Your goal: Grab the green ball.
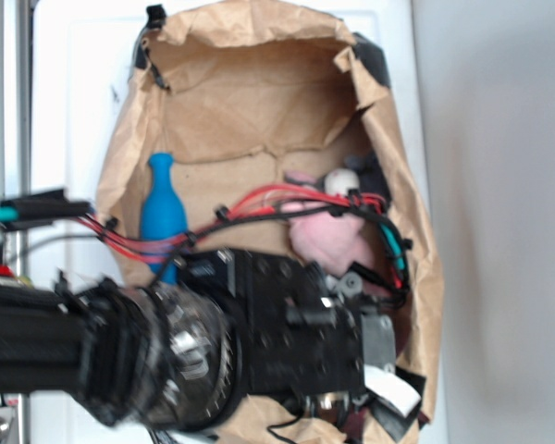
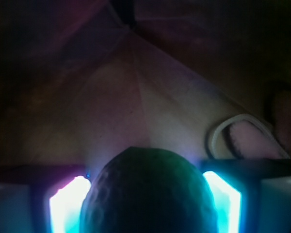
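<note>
In the wrist view the green ball point(image 2: 148, 194), dark and finely dimpled, fills the gap between my two glowing fingers point(image 2: 68, 206) and touches both of them. My gripper point(image 2: 145, 199) is shut on it, close above the brown paper floor. In the exterior view the black arm point(image 1: 287, 324) reaches into the paper-lined enclosure at the lower right. There the arm hides the ball and the fingertips.
A pink plush toy point(image 1: 328, 236) lies just beyond the arm, and its foot shows at the right of the wrist view point(image 2: 247, 138). A blue bottle point(image 1: 162, 213) lies on its side at the left. Crumpled brown paper walls point(image 1: 250, 102) enclose the space on all sides.
</note>
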